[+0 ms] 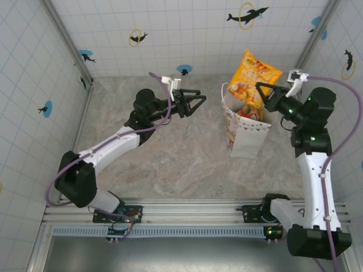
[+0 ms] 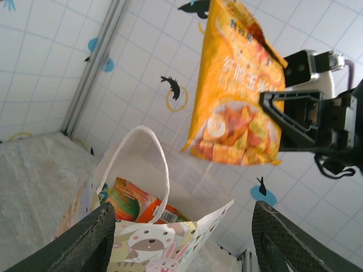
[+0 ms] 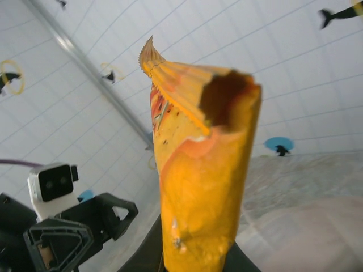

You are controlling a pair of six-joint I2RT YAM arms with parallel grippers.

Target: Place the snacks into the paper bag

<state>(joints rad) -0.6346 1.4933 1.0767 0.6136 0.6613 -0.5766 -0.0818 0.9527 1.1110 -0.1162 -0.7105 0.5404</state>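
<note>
Currently: bag (image 1: 248, 140) holds some packets (image 2: 133, 205) — orange packet (image 1: 254, 76) clamped in right gripper (image 1: 264, 95) above it; left gripper (image 1: 197, 102) jaws apart, empty.

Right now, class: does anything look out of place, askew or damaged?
The orange snack packet, pinched in the right hand, is crushed into a curl and hangs tilted above the paper bag. The bag stands upright; nothing lies spilled.

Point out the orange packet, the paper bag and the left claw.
orange packet (image 1: 256, 76), top view, middle of its printed face.
paper bag (image 1: 248, 139), top view, white front wall.
left claw (image 1: 196, 103), top view, midway between fingertips.
</note>
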